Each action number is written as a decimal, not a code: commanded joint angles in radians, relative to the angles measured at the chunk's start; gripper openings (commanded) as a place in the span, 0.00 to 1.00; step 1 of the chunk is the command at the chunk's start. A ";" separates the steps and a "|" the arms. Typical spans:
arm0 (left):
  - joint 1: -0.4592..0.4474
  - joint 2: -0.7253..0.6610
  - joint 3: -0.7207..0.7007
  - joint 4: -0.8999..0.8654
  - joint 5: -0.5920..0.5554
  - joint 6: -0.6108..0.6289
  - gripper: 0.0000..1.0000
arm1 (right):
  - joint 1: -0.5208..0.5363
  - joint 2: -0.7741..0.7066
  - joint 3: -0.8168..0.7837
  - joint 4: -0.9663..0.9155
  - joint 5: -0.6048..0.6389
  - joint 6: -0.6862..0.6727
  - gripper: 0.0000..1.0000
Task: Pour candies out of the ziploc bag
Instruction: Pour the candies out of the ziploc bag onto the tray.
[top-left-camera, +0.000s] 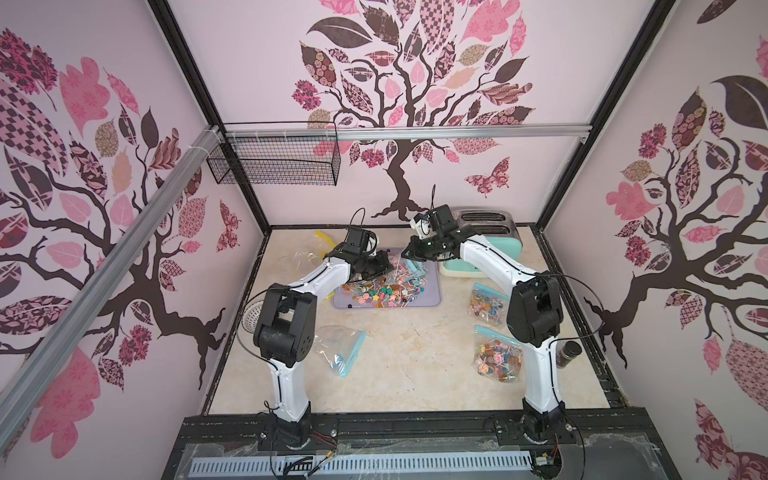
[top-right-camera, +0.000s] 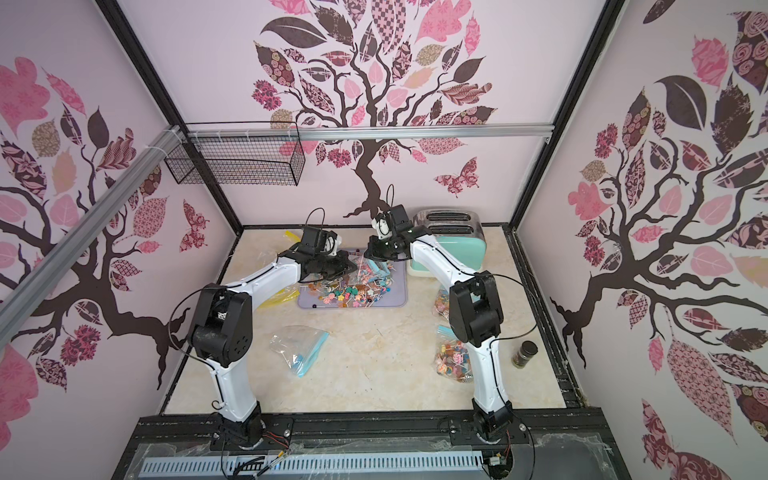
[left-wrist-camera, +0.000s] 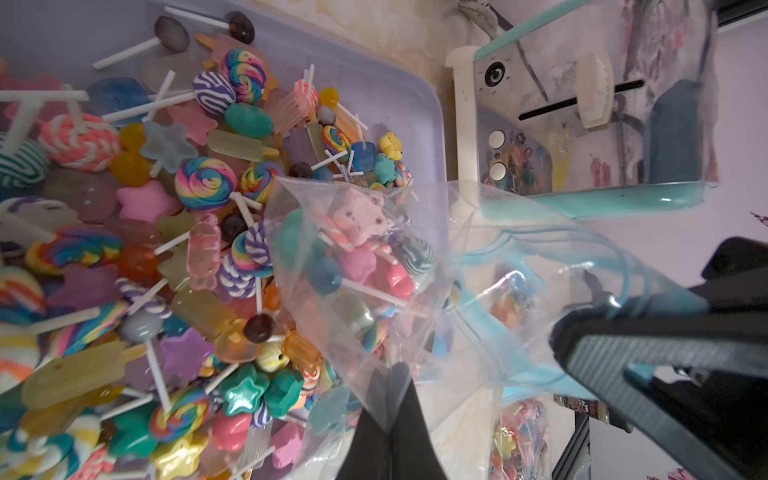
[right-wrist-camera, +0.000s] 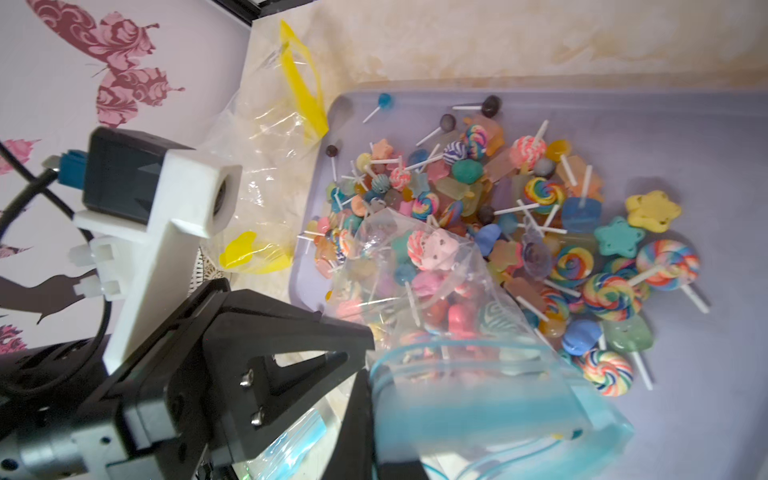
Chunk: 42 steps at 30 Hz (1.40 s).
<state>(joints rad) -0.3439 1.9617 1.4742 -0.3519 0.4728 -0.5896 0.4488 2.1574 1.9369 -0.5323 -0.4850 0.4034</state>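
A clear blue-zipped ziploc bag (left-wrist-camera: 449, 299) is clamped by the left tool (left-wrist-camera: 395, 386) and right tool (right-wrist-camera: 368, 409), just above multi-coloured stick candies (left-wrist-camera: 187, 199) heaped on a lavender tray (left-wrist-camera: 382, 87).

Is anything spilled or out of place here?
Nothing looks spilled: the candies are heaped on the tray. Untidy, though: an empty bag lies crumpled in front of it, a yellow-zip bag by its far corner, and the held bag is not yet emptied.
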 joint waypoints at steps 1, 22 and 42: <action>0.003 0.022 0.081 -0.037 0.011 0.038 0.00 | -0.018 0.053 0.064 -0.035 -0.013 -0.014 0.00; -0.030 0.040 0.297 -0.295 0.002 0.192 0.00 | -0.027 0.002 -0.064 0.003 0.044 0.015 0.53; -0.053 0.082 0.458 -0.494 -0.083 0.236 0.00 | -0.027 -0.097 -0.174 0.040 0.087 0.012 0.72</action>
<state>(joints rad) -0.3920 2.0193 1.8980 -0.8009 0.4133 -0.3794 0.4183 2.0953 1.7603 -0.4889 -0.4107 0.4225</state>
